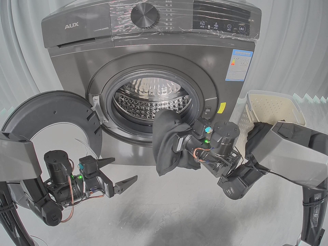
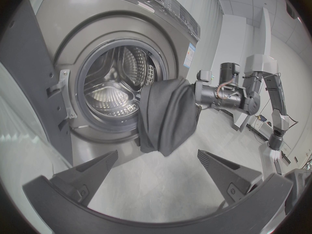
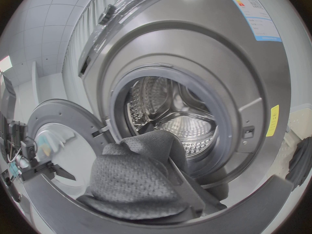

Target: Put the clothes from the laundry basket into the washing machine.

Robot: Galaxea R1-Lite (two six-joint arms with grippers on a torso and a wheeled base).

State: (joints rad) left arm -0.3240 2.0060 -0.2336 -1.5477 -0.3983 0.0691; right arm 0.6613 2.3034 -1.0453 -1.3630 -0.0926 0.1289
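Dark garment (image 1: 169, 142), folded and limp, hangs at the lower rim of the washer (image 1: 205, 62) opening, pinched in the right gripper (image 1: 182, 142). Right wrist view: its coarse knit, draped over one finger. Head view: basket (image 1: 273, 108) at right, holding dark clothes (image 1: 258, 132). Left gripper (image 1: 125, 168), fingers spread, sits low beside the open door (image 1: 51, 110).

All 3 views face the washing machine (image 1: 153, 55).
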